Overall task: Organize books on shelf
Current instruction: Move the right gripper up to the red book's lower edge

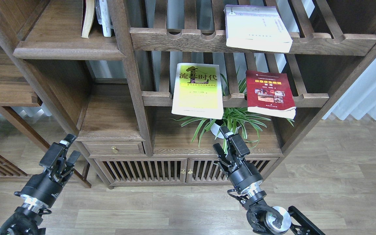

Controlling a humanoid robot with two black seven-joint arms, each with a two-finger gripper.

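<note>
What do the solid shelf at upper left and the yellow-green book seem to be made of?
The solid shelf: dark-brown wood, apparently smooth, satin-finished; grain lines show along its top and rounded front edge. The yellow-green book: a paperback, seemingly with a coated paper cover; thin, with pale page edges at the bottom.

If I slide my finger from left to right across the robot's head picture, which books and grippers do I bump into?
left gripper → upright books on the solid shelf → yellow-green book → right gripper → white book → dark red book
</note>
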